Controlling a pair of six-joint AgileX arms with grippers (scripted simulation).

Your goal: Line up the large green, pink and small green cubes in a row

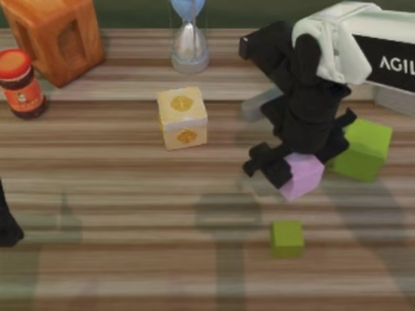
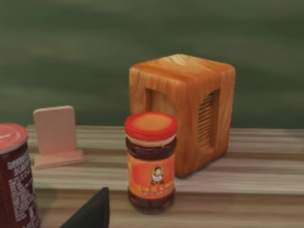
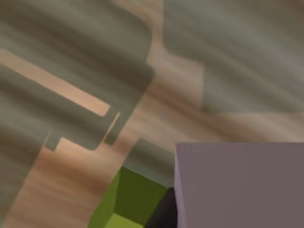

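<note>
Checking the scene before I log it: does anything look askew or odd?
Only the pink cube: it sits tilted in the right hand, apparently lifted beside the large green cube. Nothing looks spilled or damaged.

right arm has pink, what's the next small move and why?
Probably lower the pink cube beside the large green cube: the right pincer holds it just left of that cube, seemingly raised, with the small green cube apart, nearer the table's front.

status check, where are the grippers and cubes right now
Right gripper shut on pink cube, beside large green cube. Small green cube apart, nearer. Left gripper parked at left edge.
</note>
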